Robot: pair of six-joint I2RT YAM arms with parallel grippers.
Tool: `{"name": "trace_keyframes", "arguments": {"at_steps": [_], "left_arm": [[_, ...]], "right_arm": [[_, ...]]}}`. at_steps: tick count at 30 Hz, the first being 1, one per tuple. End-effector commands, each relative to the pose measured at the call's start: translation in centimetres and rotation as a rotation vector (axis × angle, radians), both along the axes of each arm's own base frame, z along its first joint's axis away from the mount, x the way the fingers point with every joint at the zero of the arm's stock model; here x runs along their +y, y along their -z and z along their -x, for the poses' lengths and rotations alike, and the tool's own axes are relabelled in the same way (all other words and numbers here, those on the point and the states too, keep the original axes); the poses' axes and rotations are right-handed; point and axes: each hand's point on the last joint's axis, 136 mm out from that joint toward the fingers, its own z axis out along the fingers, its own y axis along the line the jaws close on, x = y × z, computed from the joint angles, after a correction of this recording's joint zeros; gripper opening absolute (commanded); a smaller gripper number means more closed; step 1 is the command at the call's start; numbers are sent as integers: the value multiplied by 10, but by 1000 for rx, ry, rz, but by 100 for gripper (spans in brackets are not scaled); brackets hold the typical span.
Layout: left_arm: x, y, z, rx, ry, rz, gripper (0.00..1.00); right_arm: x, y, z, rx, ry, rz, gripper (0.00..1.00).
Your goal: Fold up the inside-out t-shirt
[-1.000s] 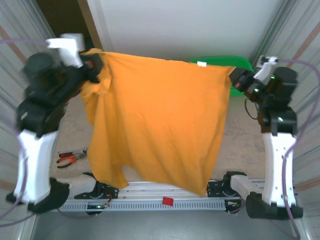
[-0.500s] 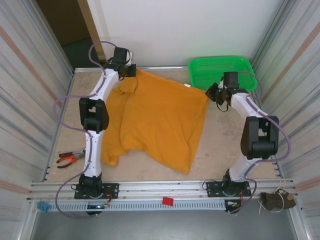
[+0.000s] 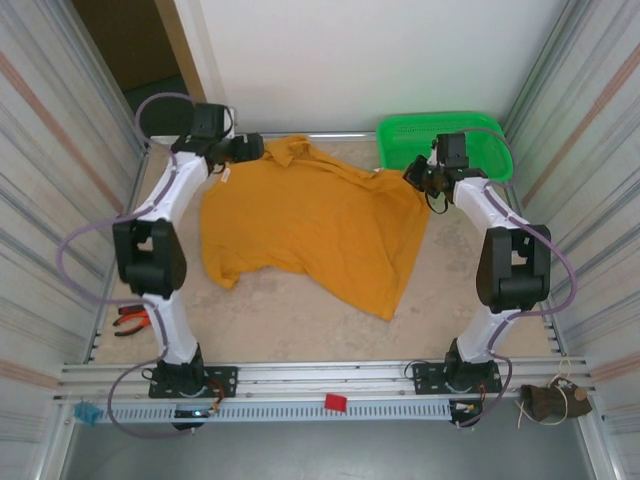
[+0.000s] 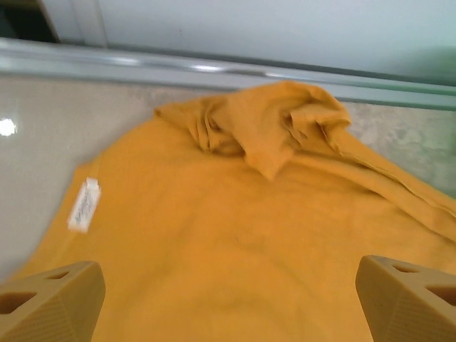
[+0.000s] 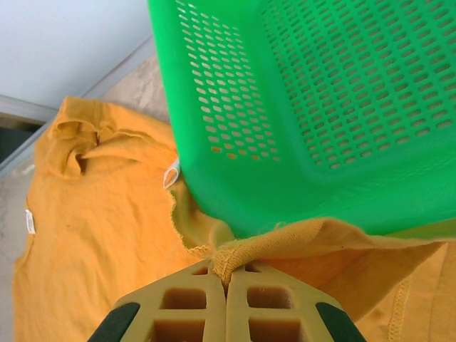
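Shirt (image 3: 320, 225): rumpled on worktop (image 3: 300, 320), far corner held up beside basket (image 3: 470, 135).
Left jaws: apart above the shirt, holding nothing.
Right jaws: clamped on shirt edge beside basket.
Handling: I judge it light, limp; pinch hems, corners.

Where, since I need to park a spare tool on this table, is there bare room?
Barest: the near strip of table between the t-shirt and the front rail. A smaller patch lies between the t-shirt and the right arm. Crowded: the far edge, with the green basket, left pincer and right pincer; pliers sit near left.
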Motion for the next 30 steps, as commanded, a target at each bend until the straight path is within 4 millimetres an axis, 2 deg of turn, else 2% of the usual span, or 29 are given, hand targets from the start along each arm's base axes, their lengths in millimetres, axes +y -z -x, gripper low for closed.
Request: {"name": "trace_keyframes", "arguments": {"at_steps": [1, 4, 6, 10, 13, 17, 22, 24, 27, 30], "left_arm": [[-8, 39, 44, 117, -114, 197, 91], [-16, 87, 77, 217, -203, 266, 92], [-13, 113, 90, 263, -265, 244, 92], [3, 148, 96, 358, -363, 189, 92], [20, 160, 92, 400, -409, 165, 92], [36, 157, 73, 398, -411, 110, 93], [53, 146, 30, 380, -380, 28, 92], [56, 143, 10, 369, -362, 0, 92], [54, 140, -19, 360, -322, -34, 92], [46, 132, -41, 331, -270, -37, 92]], "right_arm": [[1, 11, -1, 13, -16, 37, 0], [-1, 20, -1, 32, -10, 53, 0], [-4, 26, 1, 49, -7, 70, 0], [-12, 47, 12, 104, 15, 105, 0], [-21, 51, 28, 122, 49, 114, 0], [-34, 53, 57, 144, 119, 99, 0], [-48, 56, 104, 194, 225, 73, 0], [-47, 57, 126, 205, 247, 48, 0], [-43, 60, 160, 211, 266, 20, 0], [-39, 50, 184, 192, 275, 15, 0]]}}
